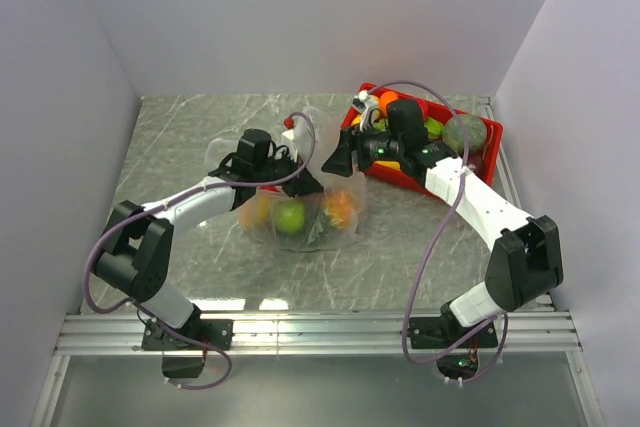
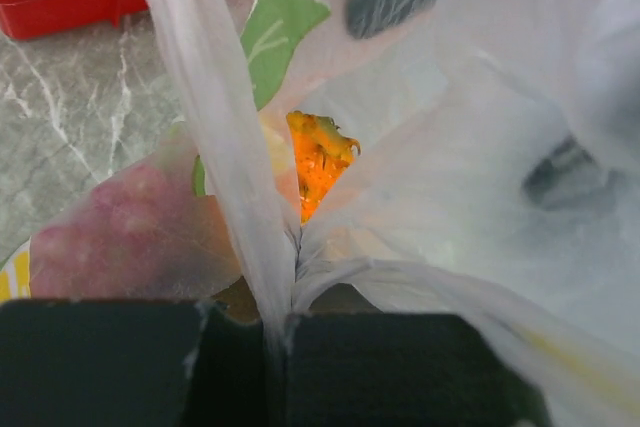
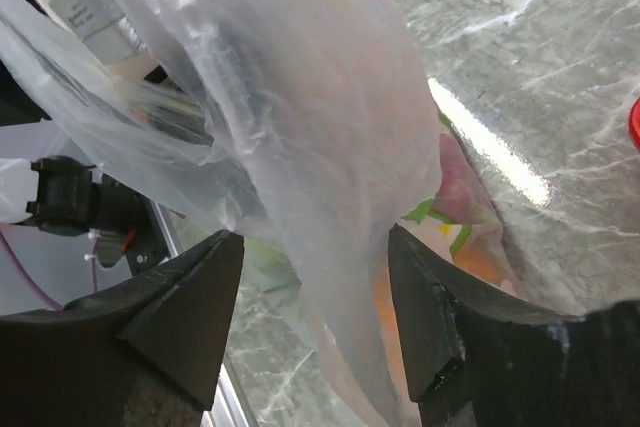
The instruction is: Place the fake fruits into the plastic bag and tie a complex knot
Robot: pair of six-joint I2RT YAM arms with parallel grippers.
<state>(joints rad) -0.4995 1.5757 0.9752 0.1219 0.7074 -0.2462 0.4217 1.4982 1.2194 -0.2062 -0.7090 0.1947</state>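
**Film of the plastic bag [image 1: 325, 232] pinched on one side, loose on the other**

The plastic bag sits near the middle of the marbled table [image 1: 190, 127], left of the red tray [image 1: 392, 177]. Some of the fake fruits [image 1: 290, 215] lie inside it, a green one beside an orange one [image 1: 340, 209]. The bag's upper film is drawn up between the two arms. The left gripper [image 2: 278, 332] is closed tight on a fold of that film, fingers meeting with the plastic sandwiched between them. The right gripper [image 3: 315, 237] stands with its fingers spread, and a hanging sheet of film passes through the gap; neither finger clamps it. More fruits, green and orange among them, rest in the red tray behind the right arm.
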